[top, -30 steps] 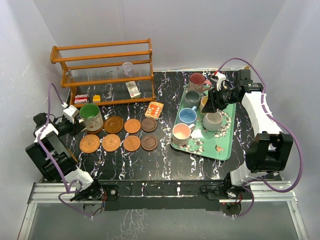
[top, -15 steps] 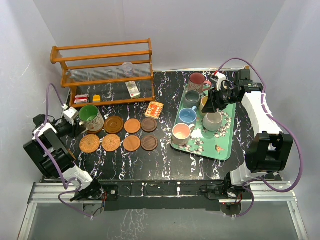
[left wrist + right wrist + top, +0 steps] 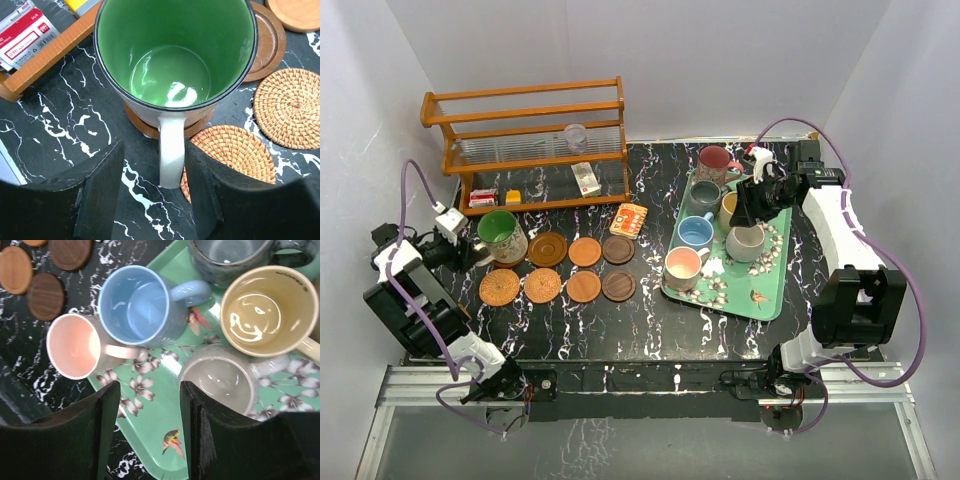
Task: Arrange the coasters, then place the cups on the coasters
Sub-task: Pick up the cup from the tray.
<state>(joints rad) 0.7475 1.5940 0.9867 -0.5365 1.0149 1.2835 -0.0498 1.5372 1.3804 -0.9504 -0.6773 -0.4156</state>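
coasters (image 3: 584, 287) lie flat on the table (image 3: 650, 320) in two rows of four running left to right, left of the green floral tray (image 3: 770, 270). the green mug (image 3: 502, 235) stands upright on the far row's leftmost coaster, mouth up, its handle (image 3: 171, 150) pointing at the left arm. the left gripper (image 3: 154, 150) sits low at that handle with its jaws partly spread, one on each side. a gap shows on both sides, so nothing is gripped.

the right gripper (image 3: 149, 390) hangs over the tray, jaws likewise apart with nothing between them.

the overhead view gives the whole layout and the maroon mug (image 3: 715, 160) at the tray's far end. the left wrist view also shows that two near-row coasters are woven (image 3: 235, 152), and that a brown rim of coaster peeks out under the green mug.

the right wrist view shows these upright on the tray:
- the blue mug (image 3: 135, 305), handle towards the grey mug (image 3: 225, 252)
- the pink mug (image 3: 75, 345), handle lying against the blue one
- the yellow mug (image 3: 267, 310)
- the off-white mug (image 3: 220, 382)

it also shows a painted bird (image 3: 172, 440) on the tray.

a red-and-white packet (image 3: 25, 35) beside the wooden rack (image 3: 525, 140) carries print, as does the yellow mug's rim. both are too small to read.
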